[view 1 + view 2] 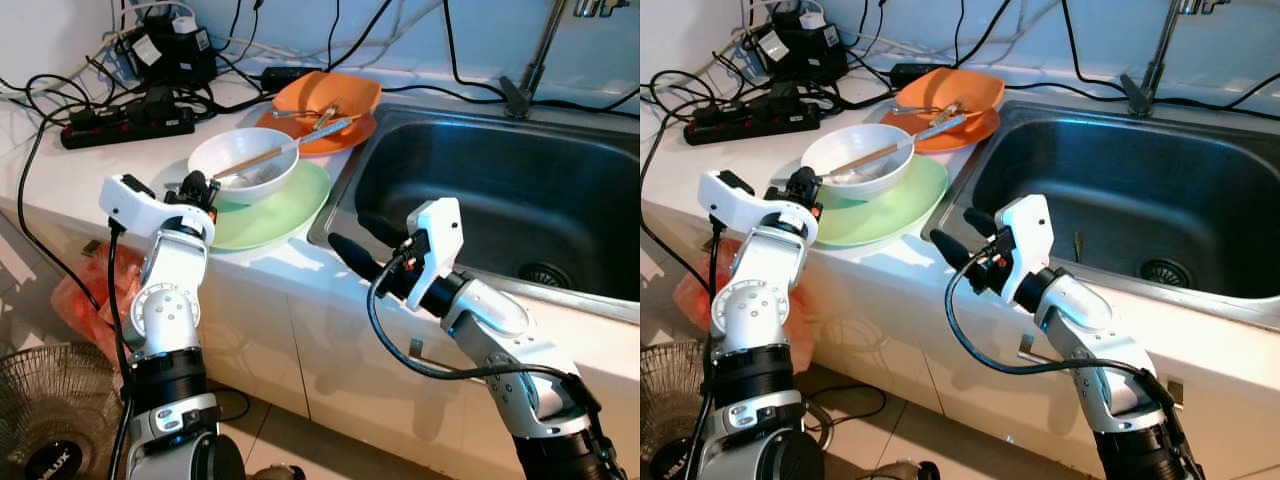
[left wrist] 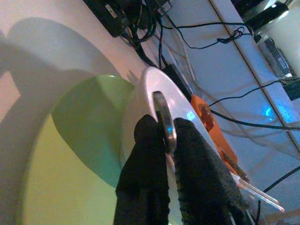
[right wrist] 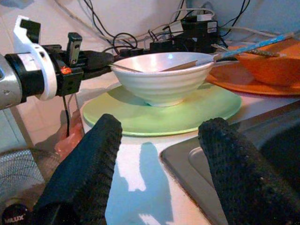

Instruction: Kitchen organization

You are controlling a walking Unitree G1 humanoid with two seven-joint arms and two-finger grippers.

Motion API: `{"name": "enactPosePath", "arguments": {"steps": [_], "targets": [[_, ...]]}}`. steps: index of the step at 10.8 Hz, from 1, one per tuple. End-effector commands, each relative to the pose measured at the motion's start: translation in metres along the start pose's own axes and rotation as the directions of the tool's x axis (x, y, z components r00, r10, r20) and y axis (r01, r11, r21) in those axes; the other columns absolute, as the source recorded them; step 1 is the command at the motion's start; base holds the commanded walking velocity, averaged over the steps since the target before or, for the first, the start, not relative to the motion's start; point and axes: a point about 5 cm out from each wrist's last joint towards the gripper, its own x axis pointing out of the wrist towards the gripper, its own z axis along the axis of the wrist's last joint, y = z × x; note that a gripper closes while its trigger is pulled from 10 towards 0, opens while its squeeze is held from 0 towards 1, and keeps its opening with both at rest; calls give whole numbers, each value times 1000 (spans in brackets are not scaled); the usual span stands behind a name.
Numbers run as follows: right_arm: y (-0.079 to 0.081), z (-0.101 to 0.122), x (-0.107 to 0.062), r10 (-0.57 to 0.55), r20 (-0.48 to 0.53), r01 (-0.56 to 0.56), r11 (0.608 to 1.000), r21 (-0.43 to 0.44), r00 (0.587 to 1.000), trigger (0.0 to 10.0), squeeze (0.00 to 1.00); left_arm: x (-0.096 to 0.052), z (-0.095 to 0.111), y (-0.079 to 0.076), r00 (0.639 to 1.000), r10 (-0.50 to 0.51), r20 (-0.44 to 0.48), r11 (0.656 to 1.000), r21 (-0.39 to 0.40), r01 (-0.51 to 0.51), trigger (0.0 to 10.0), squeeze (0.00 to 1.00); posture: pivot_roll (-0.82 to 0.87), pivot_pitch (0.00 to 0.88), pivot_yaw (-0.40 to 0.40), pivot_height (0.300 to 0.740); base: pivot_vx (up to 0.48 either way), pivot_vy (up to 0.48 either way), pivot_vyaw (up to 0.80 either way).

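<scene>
Gripping a metal utensil at the near rim of the white ribbed ceramic bowl [image 1: 243, 163], the left gripper [image 2: 165, 140] has its two black fingers closed on the utensil, as the left wrist view shows. The bowl stands on the pale green round plate [image 1: 290, 207] directly beneath the gripper, and a pair of chopsticks [image 1: 265, 157] lies across the bowl, reaching away from the fingers. Beyond the bowl, farther from the left gripper, sits the orange plastic dish [image 1: 330, 96] with more utensils in it. The right gripper [image 1: 362, 247] hovers with its fingers spread apart over the counter edge, holding nothing; the stainless steel sink [image 1: 480, 190] lies just beside it, and the plate is ahead of its fingertips. The step in hand appears to be moving the held utensil at the bowl. The next move probably concerns the held utensil, with the bowl staying on the plate.
</scene>
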Motion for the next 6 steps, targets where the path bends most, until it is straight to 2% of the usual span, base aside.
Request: {"name": "enactPosePath", "arguments": {"steps": [1,4,6], "targets": [[2,2,1,17,3,-17,1000,-13,1000,10000,0,-2,5,-8,1000,1,-1,1000,-22,-1,0,0,39,36,102,740,0,0,0],[2,3,2,19,3,-19,1000,-20,1000,10000,0,-13,5,-20,998,-4,-62,999,-48,1,0,0,45,36,100,740,0,0,0],[2,3,3,22,4,-22,1000,-22,1000,10000,0,-20,5,-28,990,-41,-131,999,-15,39,0,0,50,34,98,740,0,0,0]]}}
